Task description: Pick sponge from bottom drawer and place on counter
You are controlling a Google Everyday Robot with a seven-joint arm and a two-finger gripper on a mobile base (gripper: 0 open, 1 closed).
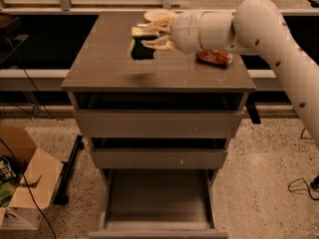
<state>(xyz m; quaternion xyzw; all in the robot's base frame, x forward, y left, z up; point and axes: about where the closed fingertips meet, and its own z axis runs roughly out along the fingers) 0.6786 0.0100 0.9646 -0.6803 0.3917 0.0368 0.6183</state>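
Observation:
My gripper (151,37) is over the back middle of the counter (99,63), reaching in from the right. It is shut on the sponge (142,50), a dark green block with a pale layer on top. The sponge hangs above the slab and casts a shadow nearer the front edge. The bottom drawer (158,198) is pulled open below, and its flat grey floor is bare.
A red soda can (214,57) lies on its side on the counter, right of the gripper. A white bowl (155,15) sits at the counter's back edge behind the gripper. The two upper drawers are slightly open. A cardboard box (25,183) stands on the floor at the left.

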